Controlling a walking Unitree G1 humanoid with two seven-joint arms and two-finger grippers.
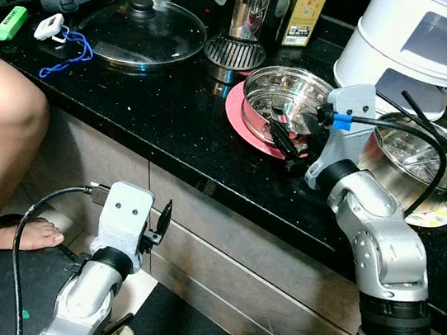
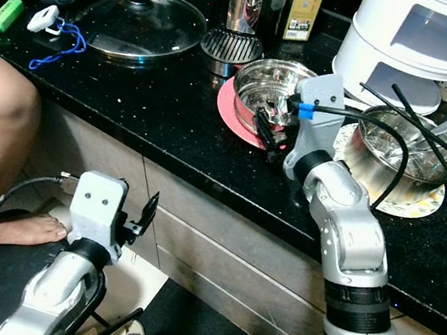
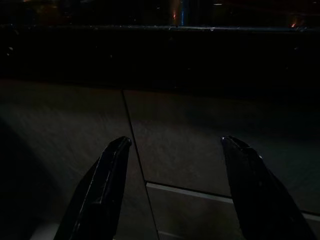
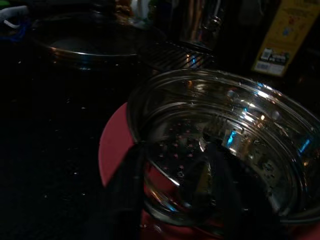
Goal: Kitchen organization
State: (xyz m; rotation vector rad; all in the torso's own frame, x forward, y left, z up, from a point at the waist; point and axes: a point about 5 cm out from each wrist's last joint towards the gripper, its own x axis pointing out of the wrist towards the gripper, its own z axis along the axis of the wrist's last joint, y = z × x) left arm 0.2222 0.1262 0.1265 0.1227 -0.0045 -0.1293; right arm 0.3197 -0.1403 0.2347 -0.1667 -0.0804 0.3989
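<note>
My right gripper reached over the near rim of the steel steamer pot, which sat on a pink plate on the black counter; the dim wrist view suggested a closed pinch, perhaps. I judged little sorted yet. The glass lid and steel bowl crowded both sides. My left gripper hung open below the counter edge

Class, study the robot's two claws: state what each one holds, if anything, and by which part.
The right claw reaches over the near rim of the steel steamer bowl; a firm grip cannot be told. The left claw is open and holds nothing.
</note>
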